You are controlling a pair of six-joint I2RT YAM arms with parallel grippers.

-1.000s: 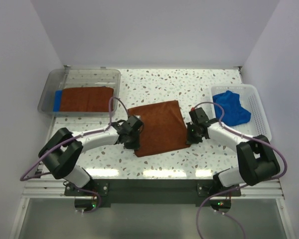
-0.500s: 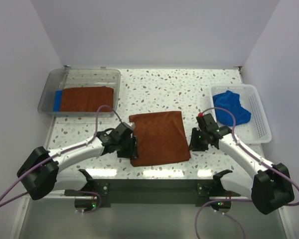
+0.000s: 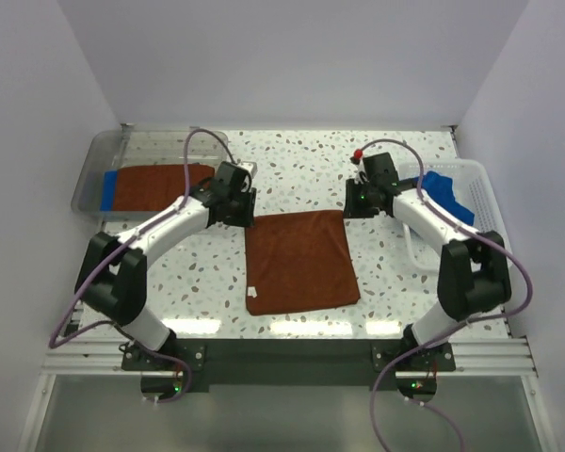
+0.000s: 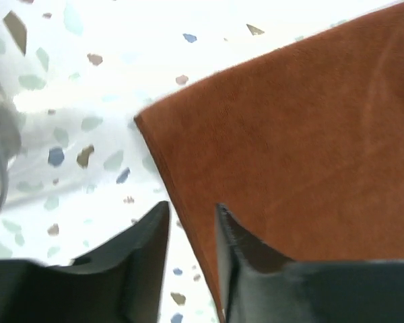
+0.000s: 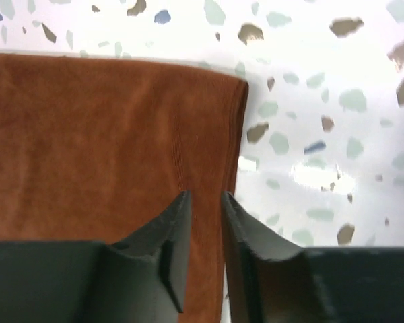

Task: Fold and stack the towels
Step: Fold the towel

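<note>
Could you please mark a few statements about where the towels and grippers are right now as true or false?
1. A rust-brown towel lies flat on the table. True.
2. The white mesh basket holds a brown towel. False: it holds a crumpled blue towel.
3. In the clear tray, a folded brown towel lies on a blue cloth. True.
4. The left gripper lifts the rust-brown towel off the table. False: its jaws stand apart, clamping nothing.
5. The right gripper is at that towel's near edge. False: it is by the far right corner.
</note>
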